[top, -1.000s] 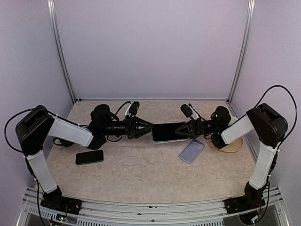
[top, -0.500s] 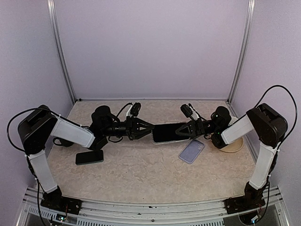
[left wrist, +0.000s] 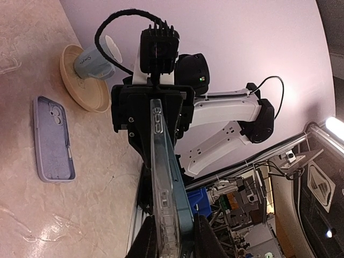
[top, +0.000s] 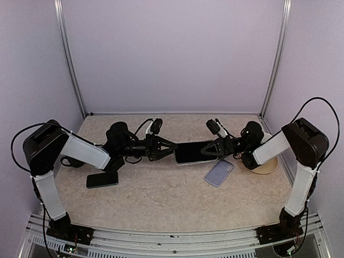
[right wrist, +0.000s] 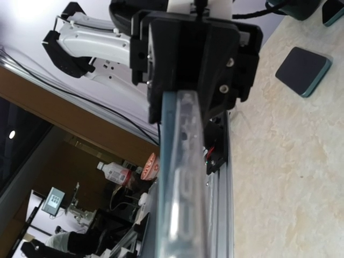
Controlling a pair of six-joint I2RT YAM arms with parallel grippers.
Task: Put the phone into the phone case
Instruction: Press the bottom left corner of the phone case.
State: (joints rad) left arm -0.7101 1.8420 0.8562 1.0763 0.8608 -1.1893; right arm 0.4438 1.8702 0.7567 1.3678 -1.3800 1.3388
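A dark phone [top: 192, 151] hangs above the table's middle, held level between both arms. In the left wrist view its blue edge [left wrist: 181, 188] lies against a clear phone case [left wrist: 160, 161] along its back. My left gripper [top: 171, 148] is shut on the phone's left end, one finger [left wrist: 146, 241] on the case side, the other on the phone side. My right gripper [top: 208, 151] is shut on the right end. The right wrist view shows only the cased edge [right wrist: 185, 177] running to the left gripper [right wrist: 193, 59]; the right fingers are hidden.
An empty lavender case [top: 219, 172] lies on the table under the right gripper, also in the left wrist view [left wrist: 54, 140]. A second dark phone [top: 102, 179] lies flat at the left. A tan plate [top: 267, 167] with a grey cup sits at the right.
The left gripper's fingers have narrowed from a small gap onto the phone's left end, and the left arm has shifted slightly right. The right arm and phone have held still.
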